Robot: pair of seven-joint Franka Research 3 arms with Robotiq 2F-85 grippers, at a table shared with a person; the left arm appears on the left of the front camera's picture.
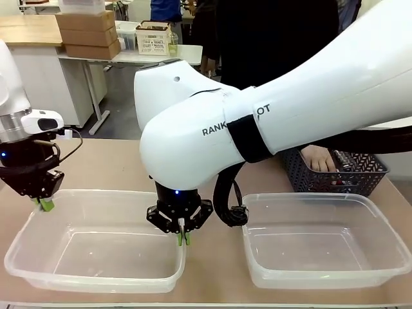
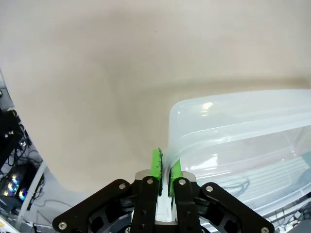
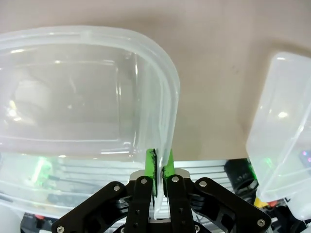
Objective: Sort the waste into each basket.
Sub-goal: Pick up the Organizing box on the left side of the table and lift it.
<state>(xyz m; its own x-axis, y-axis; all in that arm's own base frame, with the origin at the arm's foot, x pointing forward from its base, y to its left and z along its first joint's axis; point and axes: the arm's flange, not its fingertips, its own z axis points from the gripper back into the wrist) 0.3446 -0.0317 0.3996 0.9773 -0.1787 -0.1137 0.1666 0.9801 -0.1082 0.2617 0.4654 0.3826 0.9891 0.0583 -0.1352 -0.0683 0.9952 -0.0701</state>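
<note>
1. Two clear, colourless rectangular plastic tubs sit side by side on the beige bench (image 1: 215,273): the left tub (image 1: 90,283) and the right tub (image 1: 322,280), near each other but apart.
2. We see the left end effector (image 1: 45,205) pinched narrow on the left tub's far-left corner rim.
3. The right arm reaches across the middle, and the right end effector (image 1: 183,239) is clamped narrow on that tub's right rim.
4. At the far right, a dark blue-grey lattice-walled basket (image 1: 347,181) stands just behind the right tub, with a person's hand (image 1: 318,158) inside it.
5. We glimpse waste (image 1: 347,162) in that basket, too hidden to tell apart.
</note>
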